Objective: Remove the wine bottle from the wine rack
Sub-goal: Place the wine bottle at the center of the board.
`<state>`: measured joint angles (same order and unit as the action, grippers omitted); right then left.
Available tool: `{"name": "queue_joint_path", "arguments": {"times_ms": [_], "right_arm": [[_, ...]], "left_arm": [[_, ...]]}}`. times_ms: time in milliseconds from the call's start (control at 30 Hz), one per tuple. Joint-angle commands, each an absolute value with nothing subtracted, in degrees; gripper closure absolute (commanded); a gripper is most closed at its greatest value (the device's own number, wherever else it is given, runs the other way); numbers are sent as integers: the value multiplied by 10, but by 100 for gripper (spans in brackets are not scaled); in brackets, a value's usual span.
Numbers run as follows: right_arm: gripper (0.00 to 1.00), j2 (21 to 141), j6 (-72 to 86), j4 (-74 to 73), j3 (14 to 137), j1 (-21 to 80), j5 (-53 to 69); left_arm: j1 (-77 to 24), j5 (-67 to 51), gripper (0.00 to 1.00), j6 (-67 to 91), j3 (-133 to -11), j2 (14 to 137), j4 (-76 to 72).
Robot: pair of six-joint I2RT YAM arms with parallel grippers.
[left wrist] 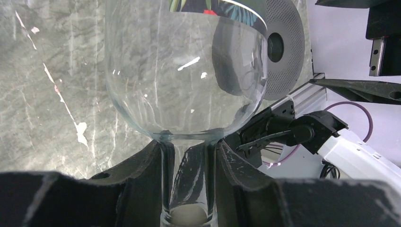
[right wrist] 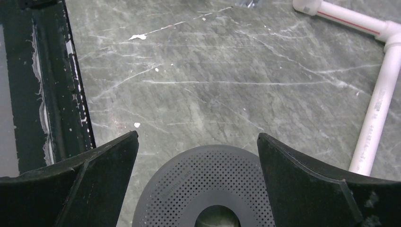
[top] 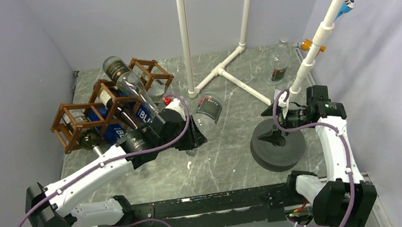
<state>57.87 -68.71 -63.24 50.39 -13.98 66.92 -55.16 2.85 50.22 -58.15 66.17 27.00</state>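
The brown wooden wine rack (top: 105,105) stands at the back left with dark, blue-labelled bottles (top: 108,131) in its cells and a clear bottle (top: 125,79) lying on top. My left gripper (top: 190,131) is to the right of the rack, shut on the neck of a clear wine bottle (top: 208,108) with a dark label. In the left wrist view the neck (left wrist: 187,179) is pinched between both fingers (left wrist: 137,170) and the glass body (left wrist: 184,71) stretches away over the table. This bottle is apart from the rack. My right gripper (top: 274,122) hangs open, with nothing between its fingers.
A grey perforated disc (top: 278,145) lies under the right gripper (right wrist: 198,142); the disc (right wrist: 208,189) fills the bottom of the right wrist view. A white pipe frame (top: 222,71) stands at the back centre, with another clear bottle (top: 280,62) at the back right. A black rail (top: 211,206) runs along the near edge.
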Motion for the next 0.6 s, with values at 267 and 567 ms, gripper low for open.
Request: {"name": "queue_joint_path", "arguments": {"times_ms": [267, 567], "right_arm": [[0, 592, -956, -732, 515, -114, 750], [0, 591, -930, -669, 494, -45, 734]], "left_arm": [[-558, 5, 100, 544, -609, 661, 156], [-558, -23, 100, 575, -614, 684, 169]]}}
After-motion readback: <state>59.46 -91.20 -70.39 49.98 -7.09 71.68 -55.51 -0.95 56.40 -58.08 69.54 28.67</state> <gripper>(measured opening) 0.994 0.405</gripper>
